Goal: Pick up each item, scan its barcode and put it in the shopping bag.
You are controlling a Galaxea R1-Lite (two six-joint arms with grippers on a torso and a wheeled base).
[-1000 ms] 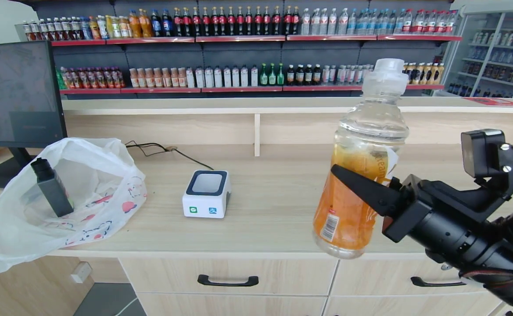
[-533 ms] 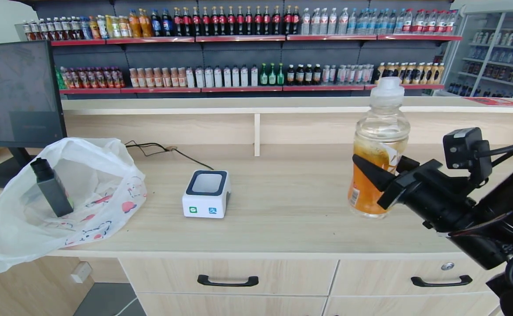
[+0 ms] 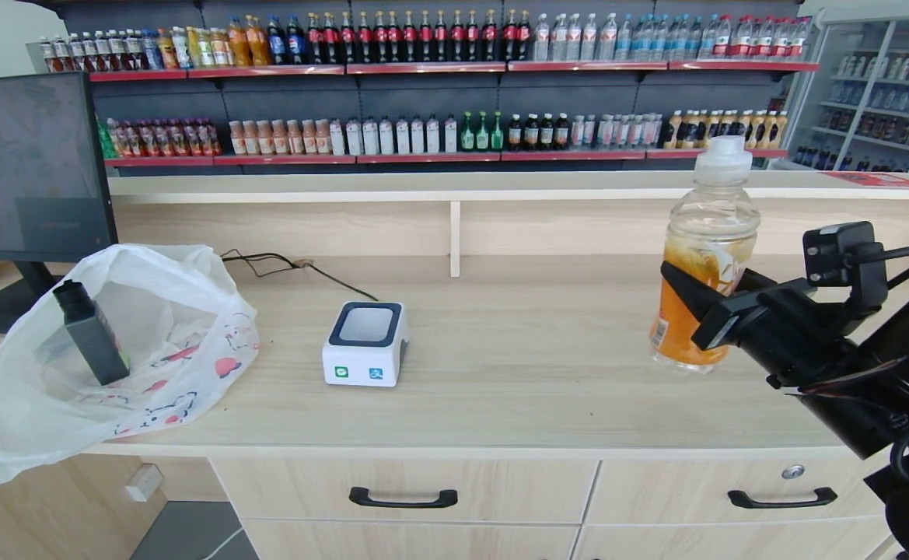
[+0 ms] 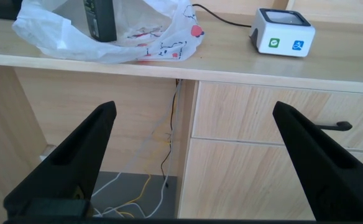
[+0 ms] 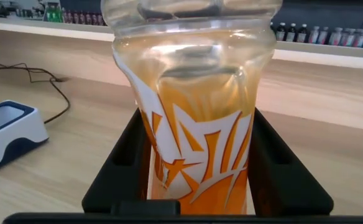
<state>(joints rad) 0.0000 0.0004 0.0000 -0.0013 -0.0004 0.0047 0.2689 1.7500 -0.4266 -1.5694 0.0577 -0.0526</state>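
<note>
Light wood counter [image 3: 501, 404]: bears the bag and scanner. White plastic shopping bag [image 3: 190, 327], cartoon print, at the counter's left end, mouth open. Contents: one dark, capped rectangular container [image 3: 90, 334], leaning. Clear bottle [image 3: 699, 257], pale cap, orange liquid in its lower part, upright at the counter's right. The right gripper [image 5: 200, 124] is clamped on its labelled middle; whether its base touches the wood cannot be told. White scanner [image 3: 366, 344], window upward, between bag and bottle. Left gripper [image 4: 194, 112]: jaws wide apart, holding nothing, before the drawer fronts.
</note>
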